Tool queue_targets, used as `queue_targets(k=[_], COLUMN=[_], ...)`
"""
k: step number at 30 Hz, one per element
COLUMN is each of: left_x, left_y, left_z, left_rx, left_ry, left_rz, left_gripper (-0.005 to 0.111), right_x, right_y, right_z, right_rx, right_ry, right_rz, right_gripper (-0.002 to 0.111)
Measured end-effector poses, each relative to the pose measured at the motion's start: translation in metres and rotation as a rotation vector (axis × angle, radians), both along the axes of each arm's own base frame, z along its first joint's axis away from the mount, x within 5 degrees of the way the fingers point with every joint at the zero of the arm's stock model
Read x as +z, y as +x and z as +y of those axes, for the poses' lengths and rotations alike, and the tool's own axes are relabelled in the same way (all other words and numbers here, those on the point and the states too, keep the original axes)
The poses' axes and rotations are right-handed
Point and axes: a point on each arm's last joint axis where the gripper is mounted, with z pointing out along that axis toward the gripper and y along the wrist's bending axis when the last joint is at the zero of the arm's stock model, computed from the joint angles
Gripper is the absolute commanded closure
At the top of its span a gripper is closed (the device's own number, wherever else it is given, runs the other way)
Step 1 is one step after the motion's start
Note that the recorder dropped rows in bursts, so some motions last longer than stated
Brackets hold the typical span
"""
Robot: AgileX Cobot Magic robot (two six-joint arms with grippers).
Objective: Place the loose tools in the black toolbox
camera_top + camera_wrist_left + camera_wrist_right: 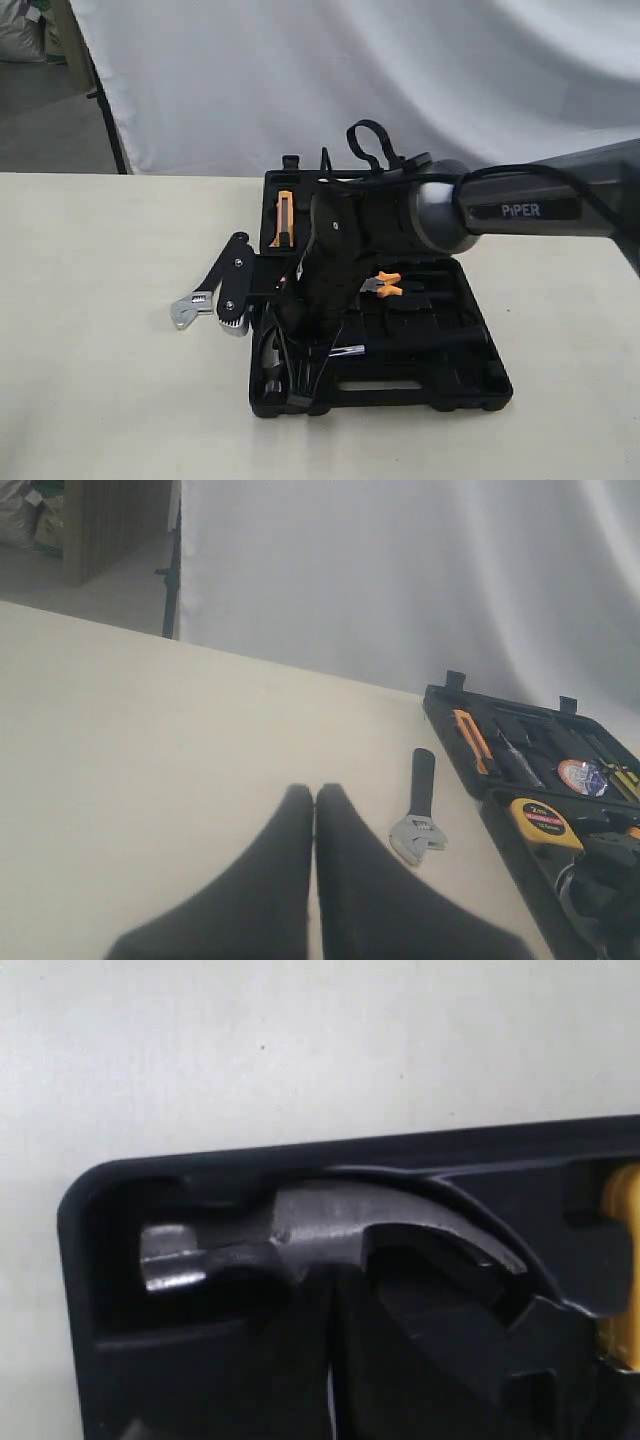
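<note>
The black toolbox point(480, 395) lies open on the table. The claw hammer's steel head point(320, 1225) rests in a recess at a corner of the toolbox point(90, 1260). My right gripper point(330, 1290) stands just behind the head, shut on nothing, with a thin strip of steel showing between its fingers; the shaft is hidden. From the exterior view the right gripper point(290, 345) reaches down into the case's near left corner. The adjustable wrench point(205, 290) lies on the table left of the case. My left gripper point(315, 792) is shut and empty, high above the table. The tape roll point(582, 777) sits in the case.
A yellow tape measure point(545, 820) and an orange-handled knife point(472, 740) lie in the toolbox point(445, 705). Orange-handled pliers point(385, 285) sit in its middle. The right arm point(530, 210) spans the case from the right. A white cloth hangs behind the table.
</note>
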Motion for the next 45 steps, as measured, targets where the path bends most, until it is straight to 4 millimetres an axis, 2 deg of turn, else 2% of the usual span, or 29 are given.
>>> queue_targets(k=[7, 13, 15, 21, 24, 27, 31, 34, 37, 39, 41, 45], left_x=[0.000, 0.000, 0.000, 0.000, 0.000, 0.000, 0.000, 0.000, 0.000, 0.000, 0.000, 0.000], left_y=[0.000, 0.000, 0.000, 0.000, 0.000, 0.000, 0.000, 0.000, 0.000, 0.000, 0.000, 0.000], left_z=[0.000, 0.000, 0.000, 0.000, 0.000, 0.000, 0.000, 0.000, 0.000, 0.000, 0.000, 0.000], left_rx=[0.000, 0.000, 0.000, 0.000, 0.000, 0.000, 0.000, 0.000, 0.000, 0.000, 0.000, 0.000], left_ry=[0.000, 0.000, 0.000, 0.000, 0.000, 0.000, 0.000, 0.000, 0.000, 0.000, 0.000, 0.000], left_rz=[0.000, 0.000, 0.000, 0.000, 0.000, 0.000, 0.000, 0.000, 0.000, 0.000, 0.000, 0.000], left_gripper=[0.106, 0.106, 0.106, 0.106, 0.106, 0.106, 0.106, 0.106, 0.106, 0.106, 0.106, 0.106], right_x=[0.001, 0.017, 0.029, 0.085, 0.099, 0.103, 0.092, 0.061, 0.016, 0.000, -0.012, -0.019], right_y=[0.000, -0.001, -0.004, -0.009, -0.010, -0.003, 0.014, 0.017, 0.004, -0.003, -0.004, -0.004], right_z=[0.000, -0.005, -0.009, -0.015, -0.019, -0.026, -0.052, -0.070, -0.081, -0.085, -0.087, -0.087], right_rx=[-0.007, -0.045, -0.060, -0.133, -0.166, -0.234, -0.375, -0.456, -0.491, -0.506, -0.492, -0.479], right_ry=[0.004, 0.003, 0.010, 0.134, 0.166, 0.181, 0.163, 0.106, 0.001, -0.031, -0.042, -0.051], right_rz=[-0.001, -0.030, -0.035, -0.106, -0.126, -0.119, -0.067, 0.034, 0.153, 0.196, 0.194, 0.194], right_gripper=[0.109, 0.109, 0.109, 0.109, 0.109, 0.109, 0.109, 0.109, 0.109, 0.109, 0.109, 0.109])
